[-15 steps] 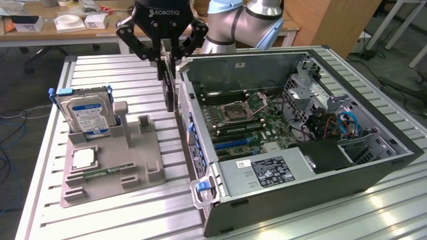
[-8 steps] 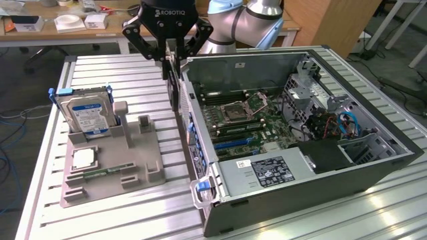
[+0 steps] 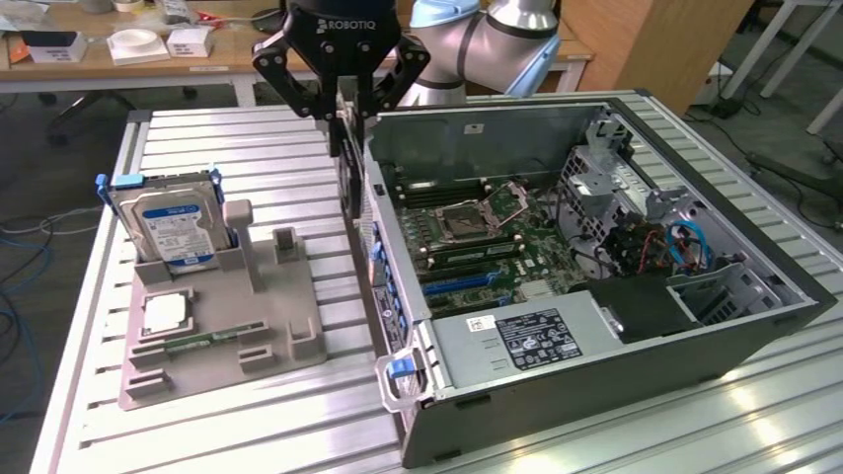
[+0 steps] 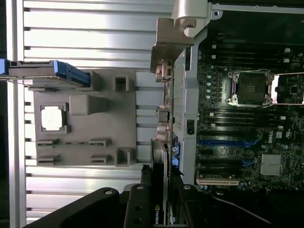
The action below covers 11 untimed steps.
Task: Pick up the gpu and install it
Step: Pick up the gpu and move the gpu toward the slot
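My gripper [image 3: 345,111] hangs above the wall of the open computer case [image 3: 737,326] on the exterior view's left, shut on the gpu [image 3: 347,183]. The card hangs edge-on below the fingers, a thin dark strip running down along that wall. In the wrist view my gripper [image 4: 159,192] holds the gpu [image 4: 159,161] with its silver end bracket [image 4: 171,42] at the far end. The card sits right beside the case wall, between the grey parts holder and the motherboard [image 4: 251,118]. Blue expansion slots [image 4: 223,141] lie on the board just inside the wall.
The grey parts holder [image 3: 283,331] at the exterior view's left carries an upright blue-labelled hard drive [image 3: 172,222], a processor chip [image 3: 165,314] and a memory stick [image 3: 197,341]. A power supply [image 3: 520,336] fills the case's near corner. Slatted aluminium table [image 3: 237,425]; cluttered benches behind.
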### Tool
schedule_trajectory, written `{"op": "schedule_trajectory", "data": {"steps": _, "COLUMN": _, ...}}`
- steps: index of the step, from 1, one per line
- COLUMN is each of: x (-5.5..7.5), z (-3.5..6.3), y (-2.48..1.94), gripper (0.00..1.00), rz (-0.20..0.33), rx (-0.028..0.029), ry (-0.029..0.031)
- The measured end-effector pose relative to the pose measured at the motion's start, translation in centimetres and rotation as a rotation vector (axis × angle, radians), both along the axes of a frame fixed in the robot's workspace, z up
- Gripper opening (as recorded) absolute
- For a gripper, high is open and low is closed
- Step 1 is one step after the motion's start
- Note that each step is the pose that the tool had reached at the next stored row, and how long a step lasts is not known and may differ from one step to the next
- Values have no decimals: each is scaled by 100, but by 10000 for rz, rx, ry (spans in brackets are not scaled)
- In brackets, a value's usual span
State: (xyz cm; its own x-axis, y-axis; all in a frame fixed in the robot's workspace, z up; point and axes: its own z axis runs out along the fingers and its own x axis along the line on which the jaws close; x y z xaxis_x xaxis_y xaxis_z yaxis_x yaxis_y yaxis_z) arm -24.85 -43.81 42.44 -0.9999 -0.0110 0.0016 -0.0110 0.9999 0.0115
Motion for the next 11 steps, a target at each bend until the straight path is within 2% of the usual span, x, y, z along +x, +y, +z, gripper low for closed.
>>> {"op": "schedule_trajectory", "data": {"steps": 11, "x": 98, "z": 0, "y": 0, "gripper": 26, "rz": 1, "rx": 0, "ry": 0}}
